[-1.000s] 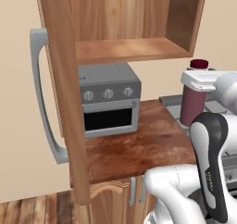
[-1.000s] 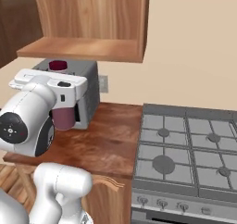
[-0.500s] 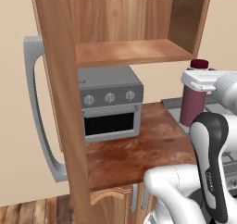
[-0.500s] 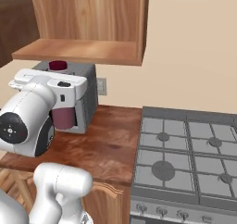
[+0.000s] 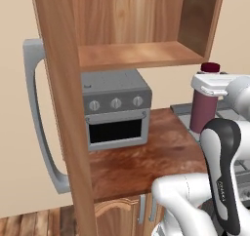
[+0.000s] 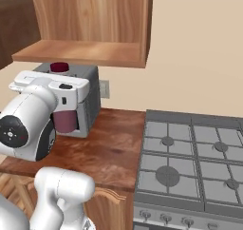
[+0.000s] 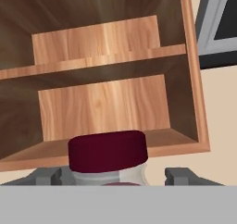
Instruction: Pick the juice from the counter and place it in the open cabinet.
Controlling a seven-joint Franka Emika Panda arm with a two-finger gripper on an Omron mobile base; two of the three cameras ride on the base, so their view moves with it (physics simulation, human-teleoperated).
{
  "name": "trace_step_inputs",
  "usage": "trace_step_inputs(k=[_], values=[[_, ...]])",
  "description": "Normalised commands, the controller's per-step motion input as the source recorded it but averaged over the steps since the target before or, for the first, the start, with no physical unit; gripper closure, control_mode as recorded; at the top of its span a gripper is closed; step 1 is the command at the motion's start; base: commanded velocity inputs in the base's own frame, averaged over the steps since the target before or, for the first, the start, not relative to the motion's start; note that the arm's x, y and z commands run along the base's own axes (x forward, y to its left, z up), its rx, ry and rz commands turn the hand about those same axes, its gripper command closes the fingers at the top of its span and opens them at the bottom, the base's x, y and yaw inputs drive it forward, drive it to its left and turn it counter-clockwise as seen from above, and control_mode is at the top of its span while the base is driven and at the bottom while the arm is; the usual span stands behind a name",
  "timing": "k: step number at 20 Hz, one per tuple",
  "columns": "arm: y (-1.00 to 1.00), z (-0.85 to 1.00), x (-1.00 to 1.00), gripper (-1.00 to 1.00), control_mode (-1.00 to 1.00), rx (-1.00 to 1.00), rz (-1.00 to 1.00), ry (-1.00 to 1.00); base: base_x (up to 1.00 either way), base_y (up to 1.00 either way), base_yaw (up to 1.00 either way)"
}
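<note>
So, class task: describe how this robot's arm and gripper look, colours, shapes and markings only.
The arm is glossy white with rounded, tubular links and dark charcoal joint sections; one dark band carries small pale lettering, too small to read. In the right base view a round black joint cap shows tiny coloured dots. The hand is a white, boxy block with a dark inset. The gripper has small dark grey fingertips.

Juice (image 7: 108,156) sits low in frame, maroon cap uppermost, between the hand's (image 7: 111,176) grey fingers (image 7: 183,176). Beyond it, the open cabinet (image 7: 192,70) shows a plank shelf (image 7: 97,61) and wood-grain back.
</note>
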Motion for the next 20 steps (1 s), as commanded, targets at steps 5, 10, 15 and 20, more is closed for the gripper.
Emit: trace_step_inputs(k=[5,10,15,20], values=[[0.0,0.0,0.0,1.0,1.0,0.0,0.0,0.0,0.49,0.0,0.0],[0.07,0.3,0.29,1.0,-1.0,0.0,-0.06,0.0,0.0,0.0,0.0],[0.0,0.4,0.0,1.0,-1.0,0.0,0.0,-0.01,0.0,0.0,0.0],[0.0,0.43,0.03,1.0,-1.0,0.0,0.0,-0.01,0.0,0.0,0.0]])
